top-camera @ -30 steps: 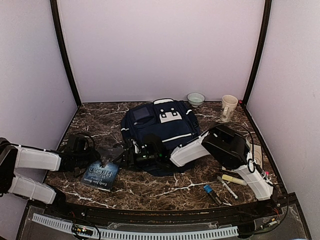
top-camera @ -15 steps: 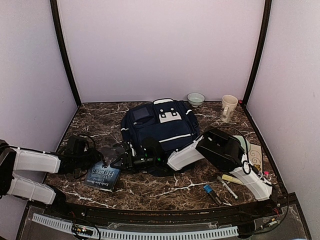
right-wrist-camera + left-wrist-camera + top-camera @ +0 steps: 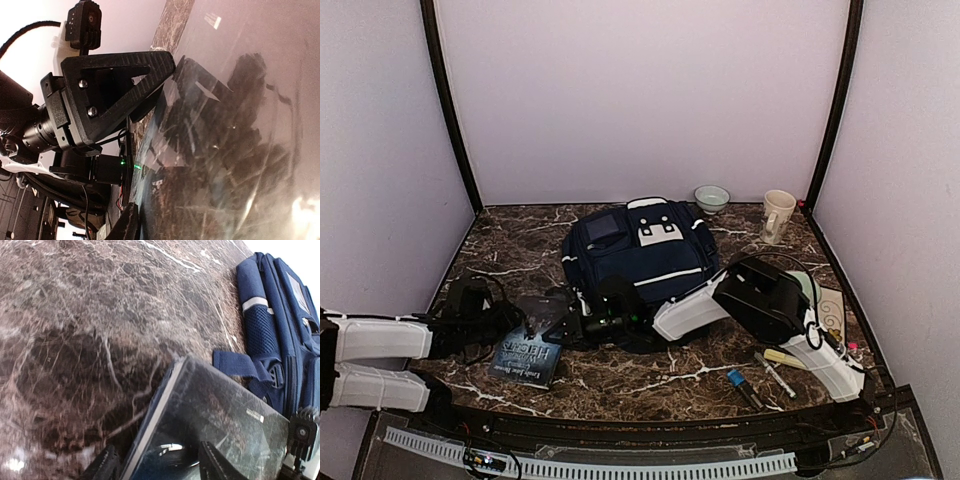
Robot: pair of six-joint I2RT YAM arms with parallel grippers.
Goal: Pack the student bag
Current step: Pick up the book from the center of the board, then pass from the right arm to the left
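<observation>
The student bag [image 3: 640, 255] lies flat on its back, front pocket up, just beyond the fingertips of both grippers. It looks soft and floppy. The fabric will likely sag and fold rather than hold a mouth open, and it is probably light while unfilled. I would take it by a zip pull, an opening's rim or the webbing strap [image 3: 235, 362] ahead of the left gripper, not by a smooth panel. I cannot tell whether any compartment is unzipped.

The left gripper [image 3: 159, 462] stands open around the book [image 3: 525, 350] at its spine edge, with 1 finger on the glossy cover and the other beside the edge; the book sits tilted. The right gripper [image 3: 572, 322] faces it across the same book, very close. Only 1 of its fingers shows, so I cannot tell how its jaws stand. That slick jacket may slip.

The 2 grippers crowd each other, and the right arm lies along the bag's near edge. A few markers [image 3: 770, 372] lie well to the right of the right gripper. A bowl [image 3: 711, 197] and mug [image 3: 778, 215] stand past the bag.
</observation>
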